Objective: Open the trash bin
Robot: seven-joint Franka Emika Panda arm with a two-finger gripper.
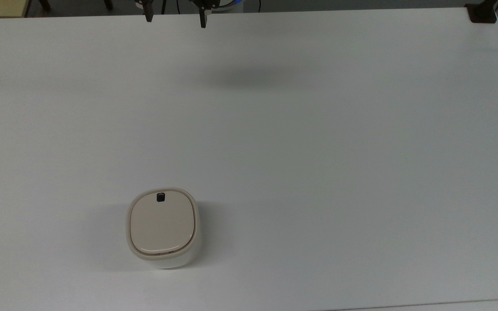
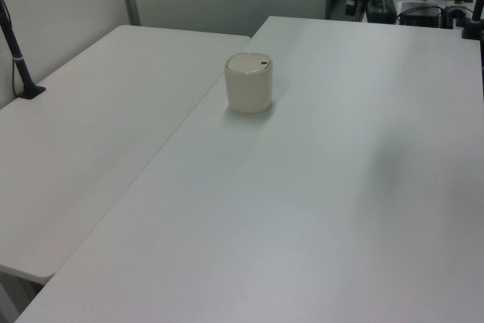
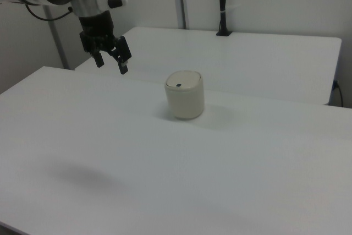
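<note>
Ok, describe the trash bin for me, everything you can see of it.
The trash bin is a small cream-white rounded-square tub, plastic by its look, with a glossy beige lid shut flat. A small black button sits at the rim's far edge in the top view. It stands upright on the white table; nothing else touches it.

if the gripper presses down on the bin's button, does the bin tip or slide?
Tipping looks unlikely: the trash bin is squat and stands upright on the flat table. The black button sits near the rim, though, so an off-centre press might rock it a little. It looks like light plastic, so it could well skid if the open gripper pushes sideways.
</note>
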